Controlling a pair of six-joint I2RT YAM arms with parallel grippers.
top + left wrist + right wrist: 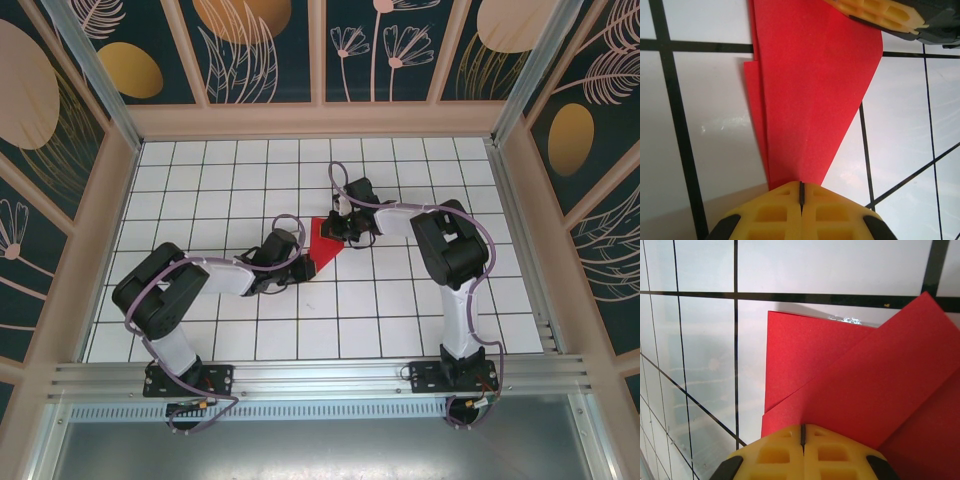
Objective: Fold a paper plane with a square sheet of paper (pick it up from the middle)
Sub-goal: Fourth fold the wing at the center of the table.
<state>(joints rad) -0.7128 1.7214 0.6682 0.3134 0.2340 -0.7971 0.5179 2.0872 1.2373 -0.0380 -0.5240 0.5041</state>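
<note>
Left claw (pixel 801 186) pinches red paper (pixel 810 90) at tip; right claw (pixel 802 428) opposite.

Top camera looks down from above and behind; 2 close wrist cameras share the red paper (pixel 810 100)

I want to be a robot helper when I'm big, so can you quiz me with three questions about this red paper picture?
1. True or false: the folded paper is blue.
2. Pick one: the left gripper and right gripper have their jaws A) wide open, B) shut.
3. Fill the gap: the table has white tiles with ___ lines.
Key: 1 false, it is red. 2 B. 3 black.
</note>
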